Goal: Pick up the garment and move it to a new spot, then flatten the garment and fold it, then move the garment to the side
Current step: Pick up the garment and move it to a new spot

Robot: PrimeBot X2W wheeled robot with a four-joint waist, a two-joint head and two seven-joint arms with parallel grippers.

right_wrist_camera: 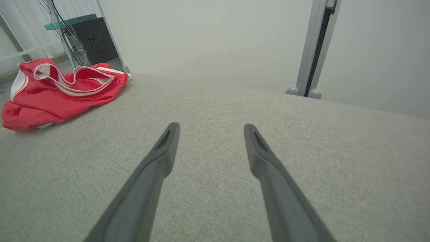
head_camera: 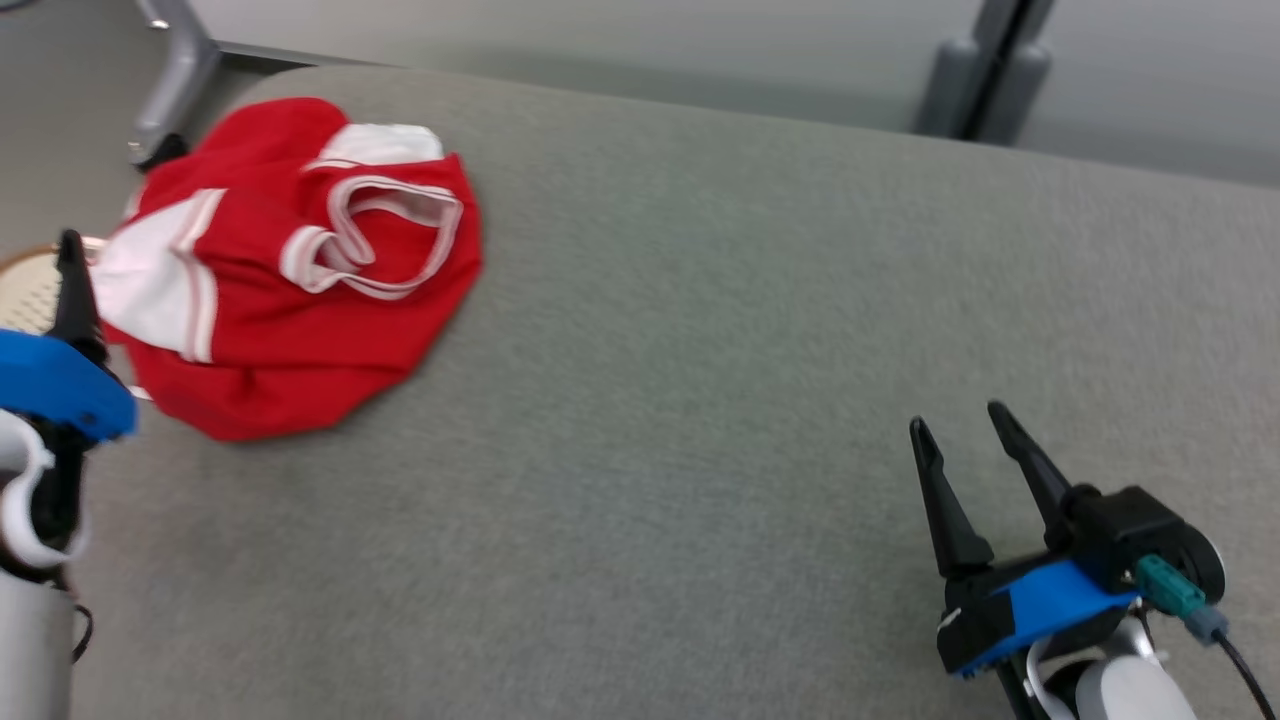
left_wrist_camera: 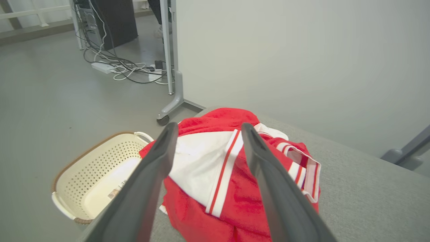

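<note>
Plainly nothing is done yet: the red-and-white garment (head_camera: 300, 270) lies crumpled at the far left corner of the grey bench (head_camera: 700, 400), with the left fingers (left_wrist_camera: 161, 161) spread wide and empty just beside it and the right fingers (right_wrist_camera: 163, 158) equally wide, empty and well apart, so lifting, flattening, folding and setting aside are all left.

We seem to be in a lab or office test room, not a home. We see a bare grey floor (left_wrist_camera: 43, 87), plain pale partition panels (left_wrist_camera: 285, 60) on metal feet with a caster (left_wrist_camera: 163, 120), and a dark computer tower (left_wrist_camera: 117, 20) with loose cables (left_wrist_camera: 124, 69) and a power strip (left_wrist_camera: 100, 67) on the floor. A grey fabric-covered counter (head_camera: 750, 350) stands beside a cream perforated basket (left_wrist_camera: 90, 168).
</note>
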